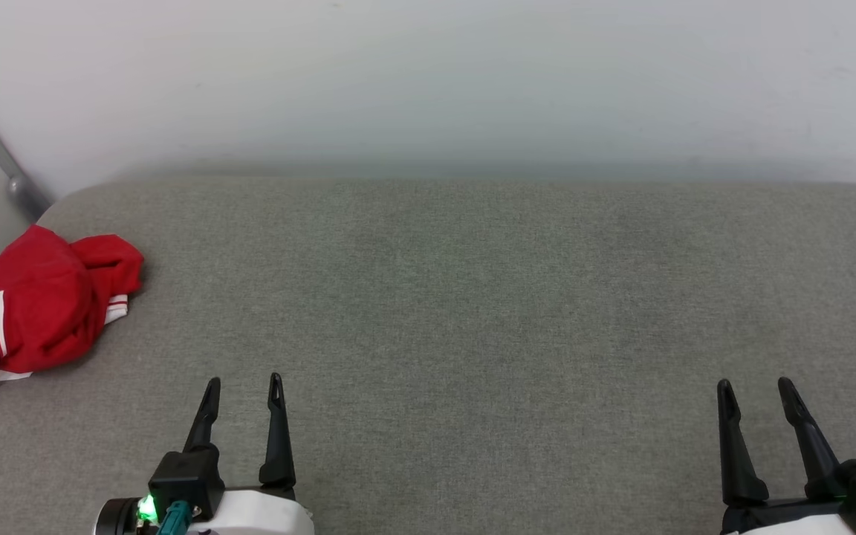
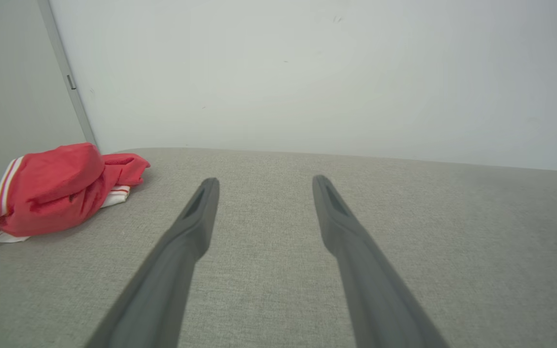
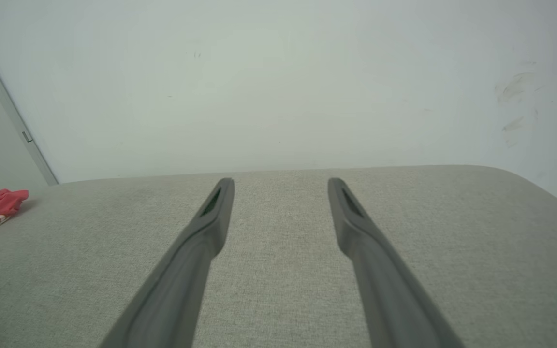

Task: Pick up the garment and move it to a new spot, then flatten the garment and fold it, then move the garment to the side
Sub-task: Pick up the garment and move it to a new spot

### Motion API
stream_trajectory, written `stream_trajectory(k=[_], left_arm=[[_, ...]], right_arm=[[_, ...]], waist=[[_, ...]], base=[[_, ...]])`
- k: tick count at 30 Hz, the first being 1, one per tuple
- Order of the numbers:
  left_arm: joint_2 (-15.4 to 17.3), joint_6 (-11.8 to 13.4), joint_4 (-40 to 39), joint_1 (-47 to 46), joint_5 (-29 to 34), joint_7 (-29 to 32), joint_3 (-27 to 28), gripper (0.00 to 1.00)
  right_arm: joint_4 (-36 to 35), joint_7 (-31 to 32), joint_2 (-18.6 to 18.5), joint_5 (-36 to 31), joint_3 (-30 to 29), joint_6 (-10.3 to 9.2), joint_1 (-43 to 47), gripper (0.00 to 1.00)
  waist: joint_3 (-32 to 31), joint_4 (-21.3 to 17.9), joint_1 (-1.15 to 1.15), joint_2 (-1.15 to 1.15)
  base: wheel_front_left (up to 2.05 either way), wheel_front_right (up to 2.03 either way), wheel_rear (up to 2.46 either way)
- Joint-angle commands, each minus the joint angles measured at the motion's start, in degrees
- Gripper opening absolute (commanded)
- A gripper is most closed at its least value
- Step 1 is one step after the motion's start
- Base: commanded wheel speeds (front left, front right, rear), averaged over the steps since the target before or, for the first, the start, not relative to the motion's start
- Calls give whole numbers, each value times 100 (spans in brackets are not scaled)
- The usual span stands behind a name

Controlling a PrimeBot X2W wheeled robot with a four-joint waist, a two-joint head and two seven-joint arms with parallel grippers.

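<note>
Garment (image 1: 45,301), crumpled red and white, lies at the far left corner of a grey cushioned surface (image 1: 472,312). Left gripper (image 1: 242,394) and right gripper (image 1: 759,394) hover spread wide, empty, before a pale wall (image 1: 428,82).

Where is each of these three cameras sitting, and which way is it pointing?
Head view: up on the robot's head, looking forward and down at the grey cushion; the open left claw and right claw rise from below.
Left wrist view: on the left wrist, looking along its two fingers toward the white wall.
Right wrist view: on the right wrist, likewise.
Shared: the crumpled red T-shirt, at the left in all three.
</note>
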Motion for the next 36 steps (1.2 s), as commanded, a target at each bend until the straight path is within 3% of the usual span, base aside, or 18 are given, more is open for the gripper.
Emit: stream_trajectory(k=[1, 9, 27, 36], left_arm=[[-7, 26, -14, 43, 36, -16, 16, 100], [-7, 26, 10, -28, 43, -16, 33, 100], [-7, 158, -70, -33, -149, -16, 308, 100], [-8, 198, -133, 39, -228, -16, 455, 100]], right_arm=[[1, -12, 13, 23, -9, -2, 66, 100], [-48, -12, 13, -14, -28, -2, 98, 100], [-164, -12, 13, -56, -43, -2, 111, 100], [-169, -12, 13, -169, -27, -2, 42, 100]], waist=[[1, 20, 0, 0], [-13, 417, 0, 0], [16, 2078, 0, 0], [58, 2645, 0, 0]], base=[[0, 0, 0], [0, 0, 0], [0, 0, 0], [0, 0, 0]])
